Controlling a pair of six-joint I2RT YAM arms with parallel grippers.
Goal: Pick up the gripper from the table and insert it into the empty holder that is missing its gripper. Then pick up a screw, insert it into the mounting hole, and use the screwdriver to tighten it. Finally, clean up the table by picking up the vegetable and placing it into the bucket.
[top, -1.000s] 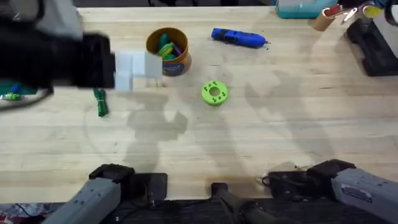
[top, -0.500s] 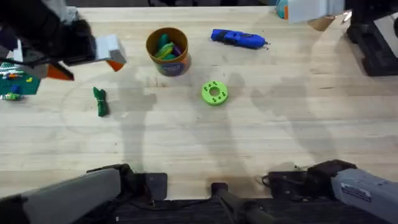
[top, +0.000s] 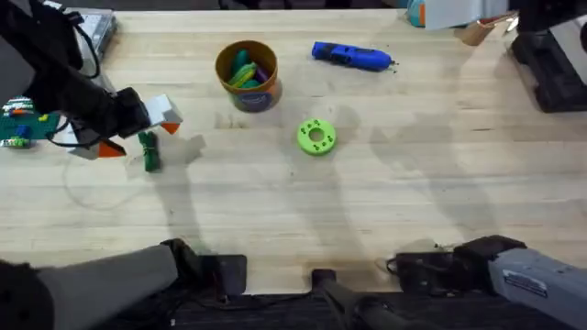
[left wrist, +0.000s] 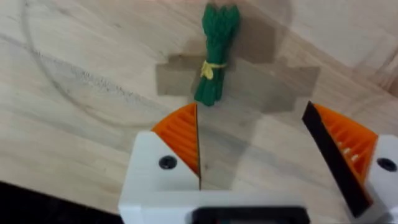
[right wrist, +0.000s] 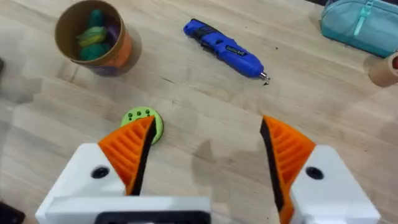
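While the left gripper (left wrist: 252, 146) hangs wide open beside the vegetable (left wrist: 214, 53), it should straddle the tied middle squarely before closing.

One screwdriver (top: 352, 57), one vegetable (top: 149, 150), one bucket (top: 248, 76) with more vegetables in it, one green disc (top: 316, 137) and two pincers, left (top: 136, 128) and right (right wrist: 205, 155).

The vegetable (top: 149, 153) is lying left of the bucket (top: 247, 75); the screwdriver (top: 351, 57) is lying right of it.
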